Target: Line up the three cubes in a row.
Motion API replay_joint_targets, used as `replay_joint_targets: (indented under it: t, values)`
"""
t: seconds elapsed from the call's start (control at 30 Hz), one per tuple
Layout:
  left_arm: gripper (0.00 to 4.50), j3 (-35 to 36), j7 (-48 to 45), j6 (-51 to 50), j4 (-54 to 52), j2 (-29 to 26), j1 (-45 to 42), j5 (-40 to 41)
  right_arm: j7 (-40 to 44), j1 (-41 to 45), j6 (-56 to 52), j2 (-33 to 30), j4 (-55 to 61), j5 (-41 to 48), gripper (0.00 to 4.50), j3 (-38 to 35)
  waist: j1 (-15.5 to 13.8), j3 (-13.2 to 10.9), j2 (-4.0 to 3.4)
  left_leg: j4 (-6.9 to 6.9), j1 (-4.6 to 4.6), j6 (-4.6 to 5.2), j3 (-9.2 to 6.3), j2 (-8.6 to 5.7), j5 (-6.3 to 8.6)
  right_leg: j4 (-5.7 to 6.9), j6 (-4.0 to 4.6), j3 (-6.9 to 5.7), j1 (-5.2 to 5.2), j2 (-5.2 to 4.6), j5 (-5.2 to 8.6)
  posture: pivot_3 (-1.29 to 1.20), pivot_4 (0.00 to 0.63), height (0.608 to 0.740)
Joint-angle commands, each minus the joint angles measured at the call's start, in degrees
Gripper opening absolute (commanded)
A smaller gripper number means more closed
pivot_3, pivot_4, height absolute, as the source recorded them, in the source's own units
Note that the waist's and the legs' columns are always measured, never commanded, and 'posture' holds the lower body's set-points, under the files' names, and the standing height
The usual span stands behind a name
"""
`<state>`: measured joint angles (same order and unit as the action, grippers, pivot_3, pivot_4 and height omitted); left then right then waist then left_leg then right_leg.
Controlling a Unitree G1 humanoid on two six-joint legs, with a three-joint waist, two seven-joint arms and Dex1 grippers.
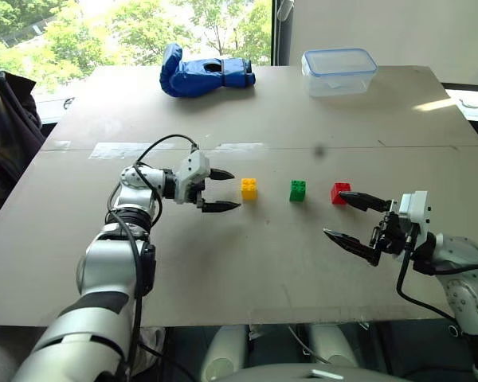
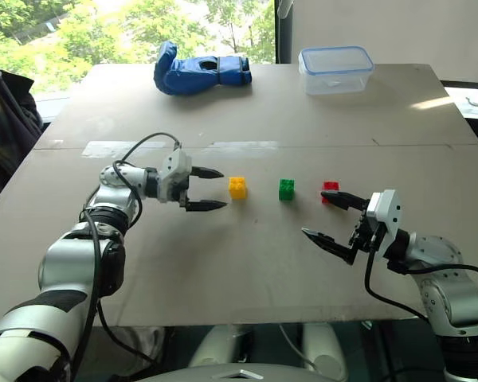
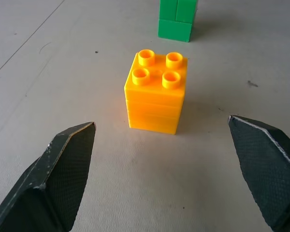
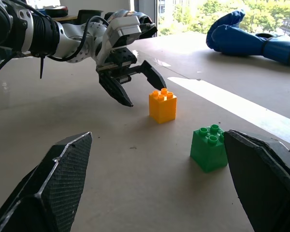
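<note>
So the three cubes are sitting in a pretty tidy row across the middle of the frame on the bench (image 1: 247,270), which is a flat, matte grey-beige board with a seam line running across it and a strip of shiny clear tape along part of that seam. The yellow cube (image 1: 248,189) is on the left of the row, the green cube (image 1: 298,190) in the middle, and the red cube (image 1: 339,192) on the right, each well apart from the next. They're glossy molded plastic blocks with four round hollow studs on top, and the yellow one up close shows faint horizontal ridges on its sides. No writing that I can read on any of them. The left claw (image 1: 221,190) sits just left of the yellow cube, pointing at it, with its two black tapered fingers spread wide and nothing between them; the finger pads have a fine crosshatch grip texture and pointy tips. The right claw (image 1: 352,218) is in the lower right of the frame, also spread wide and empty, with its upper finger tip just beside the red cube; can't tell if it's touching. At the top of the frame there's a blue glove (image 1: 205,75), puffy and shiny like a boxing glove, and to its right a clear plastic container (image 1: 338,72) with rounded corners and a bluish-rimmed lid.
</note>
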<state>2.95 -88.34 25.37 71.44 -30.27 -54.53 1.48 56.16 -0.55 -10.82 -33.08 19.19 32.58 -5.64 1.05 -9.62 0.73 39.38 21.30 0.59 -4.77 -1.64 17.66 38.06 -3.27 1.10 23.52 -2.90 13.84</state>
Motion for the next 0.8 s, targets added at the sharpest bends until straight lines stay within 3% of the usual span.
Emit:
replay_joint_targets:
  t: [0.03,0.17,0.3,0.43,0.6,0.8]
  values:
    - [4.47,2.6,-3.7,-2.9,-8.8,-2.6,4.0,7.0,1.8,-2.8,2.2,-1.2,0.4,1.5,4.50,-4.2,0.0,0.0,0.00,0.00,0.00,0.00,0.00,0.00,0.00,-0.01,0.00,0.00,0.00,0.00,0.00,0.00,0.150,0.740]
    - [4.47,3.8,-1.6,-19.7,-34.2,-4.3,17.5,15.5,2.5,-6.0,3.8,-1.5,-2.4,1.2,4.50,-7.6,0.0,0.0,-0.02,-0.02,0.00,0.01,0.02,0.19,0.01,-0.01,0.00,0.04,0.00,-0.03,0.00,0.00,0.150,0.740]
    - [4.47,4.4,10.9,-37.2,-68.4,-5.7,39.6,19.7,3.3,-7.9,8.4,-1.3,-9.8,-1.5,4.50,-9.8,0.5,0.0,-0.09,-0.16,-0.08,0.03,0.16,0.36,0.03,-0.07,0.01,0.25,0.00,-0.14,0.00,0.00,0.150,0.740]
    - [4.47,4.7,25.2,-47.5,-88.6,-3.5,54.6,19.9,4.7,-8.2,12.0,-1.6,-14.5,-3.0,4.50,-10.8,-0.2,0.0,-0.14,-0.19,-0.24,0.05,0.22,0.39,0.05,-0.03,0.02,0.50,-0.08,-0.36,0.00,0.00,0.150,0.740]
    - [4.47,3.1,37.1,-52.4,-100.3,-0.1,65.7,18.3,5.7,-8.1,14.0,-1.8,-16.8,-2.8,4.50,-11.3,-0.4,0.1,-0.37,-0.19,-0.73,0.05,0.24,0.43,0.05,-0.09,0.03,0.48,-0.54,-0.22,0.01,0.00,0.150,0.740]
    - [4.47,3.3,45.2,-49.1,-100.7,3.6,70.4,16.5,5.8,-8.1,15.0,-1.2,-18.7,-2.7,4.50,-11.0,-0.4,0.1,-0.41,-0.19,-0.73,0.05,0.31,0.41,0.04,-0.10,0.03,0.35,-0.53,-0.04,0.01,0.00,0.150,0.740]
